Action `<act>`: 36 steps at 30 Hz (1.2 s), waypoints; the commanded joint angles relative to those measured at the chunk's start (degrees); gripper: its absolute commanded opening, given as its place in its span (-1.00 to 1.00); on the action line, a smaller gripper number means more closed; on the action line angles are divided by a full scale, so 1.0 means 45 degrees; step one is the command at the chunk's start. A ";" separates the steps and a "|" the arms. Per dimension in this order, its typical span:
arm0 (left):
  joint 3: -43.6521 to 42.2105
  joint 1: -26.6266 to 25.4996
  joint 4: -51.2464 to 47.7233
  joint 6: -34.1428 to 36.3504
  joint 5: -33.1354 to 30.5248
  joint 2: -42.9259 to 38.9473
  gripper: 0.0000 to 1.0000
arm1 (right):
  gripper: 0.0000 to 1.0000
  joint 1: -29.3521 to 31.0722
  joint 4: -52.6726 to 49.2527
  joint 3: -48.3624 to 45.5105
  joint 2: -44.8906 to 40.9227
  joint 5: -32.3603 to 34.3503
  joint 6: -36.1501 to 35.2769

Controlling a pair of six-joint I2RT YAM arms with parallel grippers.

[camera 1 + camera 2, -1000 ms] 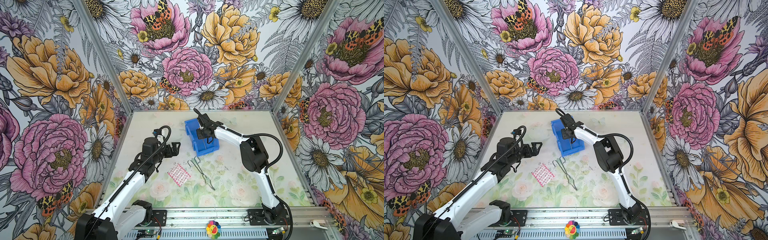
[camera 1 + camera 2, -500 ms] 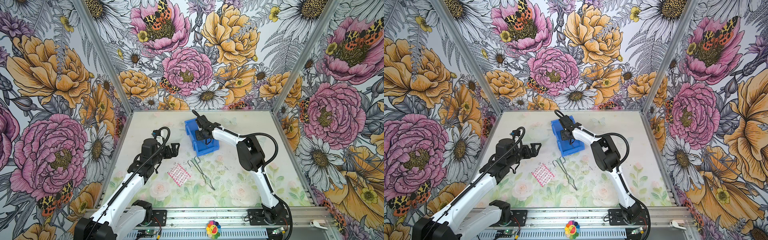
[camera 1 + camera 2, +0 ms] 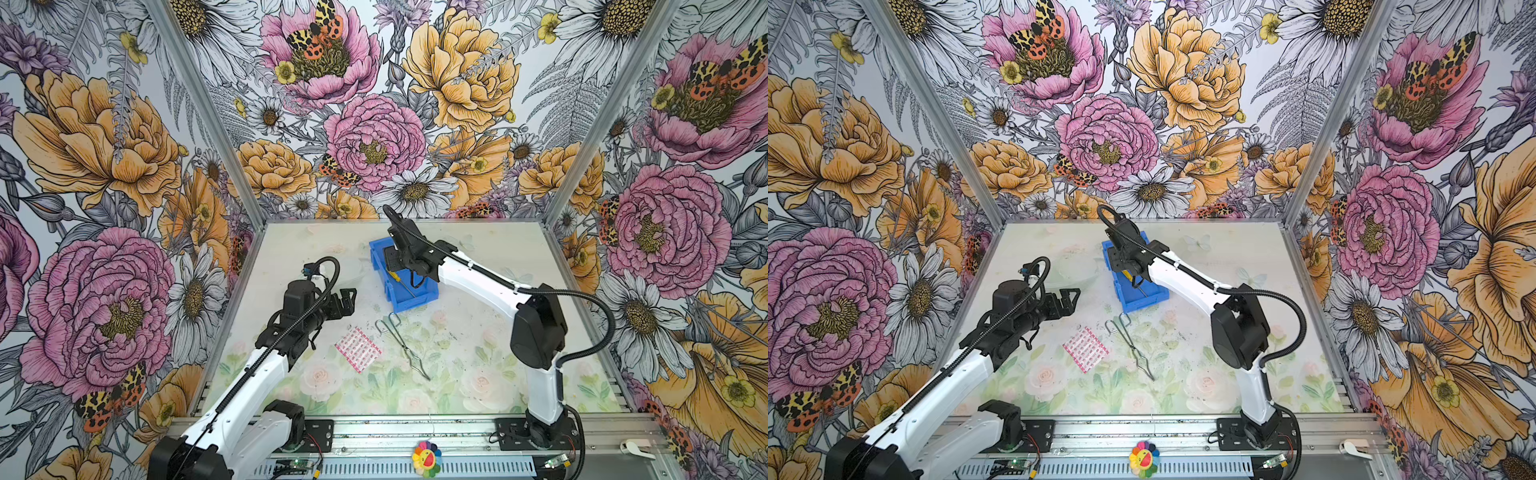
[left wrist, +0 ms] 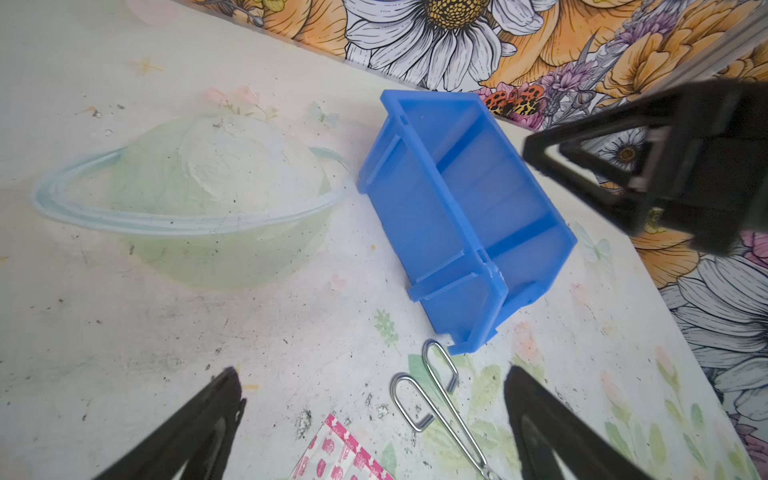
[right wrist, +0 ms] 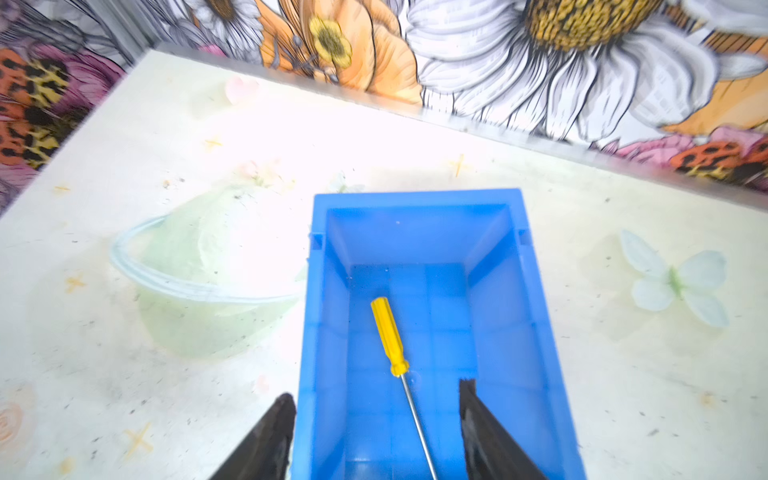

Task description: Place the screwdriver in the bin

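The right jaws stand well parted above the bin (image 5: 415,197) and grip nothing. The screwdriver (image 5: 388,336) lies loose on the bin's floor beneath them, with its yellow handle toward the bin's tall back wall. The bin sits on the bench (image 5: 166,374) near the middle of its far edge. The left jaws hang open and empty toward the bench's left edge. The placing looks done; only drawing the right arm clear seems left.

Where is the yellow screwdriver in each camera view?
In a top view: screwdriver inside the bin, near centre.
In a top view: screwdriver inside the bin too.
Left wrist: not visible; bin seen side-on.
Right wrist: lying on the bin floor, centre.
Shared landmark: the blue bin.
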 commanded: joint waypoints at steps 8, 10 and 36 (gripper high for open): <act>-0.0615 -0.0148 0.0187 -0.0262 -0.4387 -0.0822 0.97 | 0.60 0.0060 -0.0015 -0.6114 -0.6102 0.3243 0.0080; -0.0974 -0.0138 0.0547 -0.0247 -0.5101 -0.1030 0.97 | 0.67 -0.0068 0.0002 -0.7172 -0.7153 0.3423 -0.0031; -0.4711 -0.0121 0.3325 0.4192 -0.6914 -0.7239 0.97 | 0.99 -0.4869 0.2450 -1.4565 -1.3724 0.3032 0.0748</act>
